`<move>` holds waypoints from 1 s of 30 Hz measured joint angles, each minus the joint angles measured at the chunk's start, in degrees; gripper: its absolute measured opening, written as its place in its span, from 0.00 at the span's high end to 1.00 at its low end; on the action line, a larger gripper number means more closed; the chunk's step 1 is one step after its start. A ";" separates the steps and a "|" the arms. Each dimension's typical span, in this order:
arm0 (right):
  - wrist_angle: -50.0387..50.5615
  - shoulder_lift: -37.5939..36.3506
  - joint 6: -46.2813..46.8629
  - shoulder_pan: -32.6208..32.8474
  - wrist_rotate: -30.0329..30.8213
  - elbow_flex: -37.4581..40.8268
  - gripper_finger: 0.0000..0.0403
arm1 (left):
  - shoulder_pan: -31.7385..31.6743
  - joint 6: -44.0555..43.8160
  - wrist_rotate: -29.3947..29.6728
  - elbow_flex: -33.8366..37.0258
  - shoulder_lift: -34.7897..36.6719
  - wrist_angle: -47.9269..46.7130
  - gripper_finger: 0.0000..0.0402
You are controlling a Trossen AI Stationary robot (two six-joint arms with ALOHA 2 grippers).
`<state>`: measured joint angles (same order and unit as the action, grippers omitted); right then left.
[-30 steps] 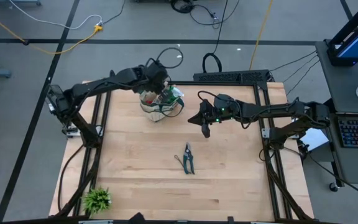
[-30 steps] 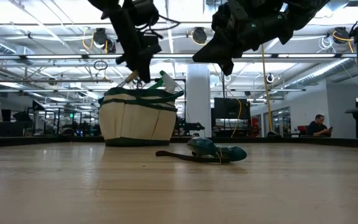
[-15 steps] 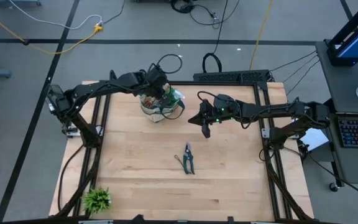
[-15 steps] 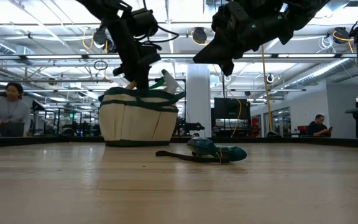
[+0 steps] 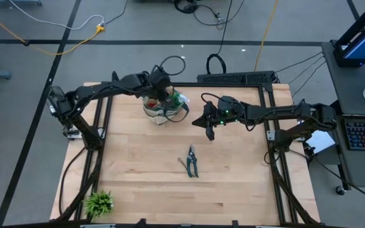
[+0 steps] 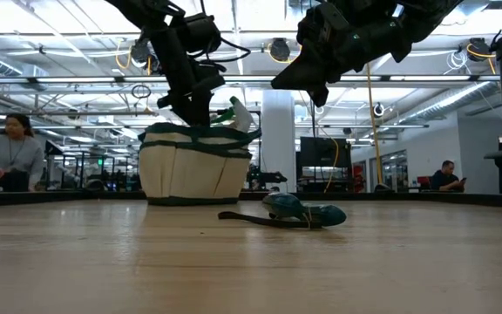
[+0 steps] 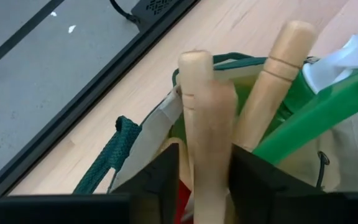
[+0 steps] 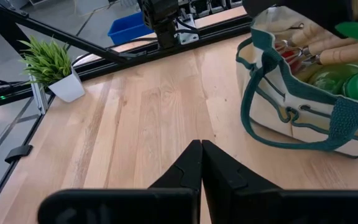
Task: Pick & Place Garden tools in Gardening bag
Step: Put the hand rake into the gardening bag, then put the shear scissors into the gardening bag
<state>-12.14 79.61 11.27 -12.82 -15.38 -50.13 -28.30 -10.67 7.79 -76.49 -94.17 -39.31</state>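
The beige gardening bag [image 5: 163, 109] with green trim stands at the table's far middle, on its base. A green spray bottle [image 7: 319, 115] and a wooden handle [image 7: 278, 81] stick up out of it. My left gripper [image 7: 204, 180] hangs over the bag's mouth, opening around another wooden-handled tool [image 7: 197, 93]. Dark pruning shears [image 5: 192, 161] lie flat on the table's middle. My right gripper [image 5: 208, 132] hovers shut and empty, to the right of the bag and above the table. My left gripper has the tool's wooden handle [image 7: 207, 143] between its two fingers, a way below the handle's rounded free end. The fingers come slanting down from the table's left and lie across the handle. The handle stands nearly upright; its lower part is hidden inside the bag.
A small leafy plant in a white pot [image 5: 99, 202] stands at the table's near left corner. Bare wood lies between the shears and the bag. Black frame rails [image 5: 274, 158] run along the table's sides. People sit in the room beyond the table.
My left gripper has come down toward the bag's mouth with the wooden-handled tool, tipping a little, and then begun to open. The tool has sunk lower into the bag.
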 joint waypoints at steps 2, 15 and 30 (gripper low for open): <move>0.00 0.00 0.00 0.00 0.00 0.00 1.00 | 0.34 0.10 0.11 0.00 0.00 0.00 0.65; 0.02 0.00 0.00 0.01 0.11 0.00 1.00 | 1.23 1.96 2.21 0.00 6.23 -1.54 0.46; 2.80 0.00 0.42 0.15 -3.27 0.00 1.00 | 10.68 -9.03 -1.83 -0.05 19.92 -10.01 0.46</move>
<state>-9.34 79.61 11.68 -12.67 -18.65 -50.13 -17.62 -19.70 5.96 -76.54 -74.25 -49.32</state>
